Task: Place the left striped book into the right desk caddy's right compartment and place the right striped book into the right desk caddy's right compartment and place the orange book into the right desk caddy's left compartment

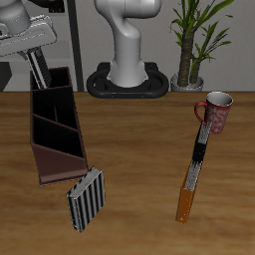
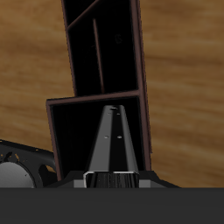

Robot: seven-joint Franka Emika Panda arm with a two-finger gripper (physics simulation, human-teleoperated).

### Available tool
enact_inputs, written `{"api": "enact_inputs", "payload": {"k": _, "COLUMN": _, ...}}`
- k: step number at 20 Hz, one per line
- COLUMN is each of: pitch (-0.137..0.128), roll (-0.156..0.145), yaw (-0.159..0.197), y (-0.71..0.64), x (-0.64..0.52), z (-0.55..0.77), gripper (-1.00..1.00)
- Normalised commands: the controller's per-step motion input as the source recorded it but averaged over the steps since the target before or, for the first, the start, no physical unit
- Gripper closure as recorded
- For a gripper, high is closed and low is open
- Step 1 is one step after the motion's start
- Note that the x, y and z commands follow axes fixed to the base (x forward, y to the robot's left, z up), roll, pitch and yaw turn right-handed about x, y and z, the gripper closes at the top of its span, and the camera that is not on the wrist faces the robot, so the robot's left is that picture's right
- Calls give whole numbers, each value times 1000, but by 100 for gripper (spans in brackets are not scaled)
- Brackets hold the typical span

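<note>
Gripper [image 1: 40, 62] sits above caddy [image 1: 55, 134] back end, pinching a thin book edge-on [image 2: 115, 144] w/ cover hidden. Duller striped book [image 1: 86, 199] stands near caddy's front end, not touching it. Orange book [image 1: 187, 195] lies well apart, end-to-end w/ black book [image 1: 200, 139] near mug [image 1: 216, 112]. No readable writing anywhere.

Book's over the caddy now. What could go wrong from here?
The held striped book hangs edge-on in the gripper above the right desk caddy; released off-line, it could catch a divider or land in the wrong compartment.
The second striped book stands upright just clear of the caddy's near end; a nudge might topple it.
</note>
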Motion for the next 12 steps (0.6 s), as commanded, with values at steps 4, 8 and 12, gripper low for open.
{"api": "enact_inputs", "payload": {"k": 4, "pitch": 47, "roll": 65, "yaw": -72, "y": -159, "x": 123, "z": -4, "gripper": 100}}
{"api": "enact_inputs", "payload": {"k": 8, "pitch": 50, "roll": 32, "yaw": -33, "y": -158, "x": 143, "z": -73, "gripper": 100}}
{"api": "enact_inputs", "payload": {"k": 12, "pitch": 32, "roll": 6, "yaw": -22, "y": -85, "x": 92, "z": -14, "gripper": 100}}
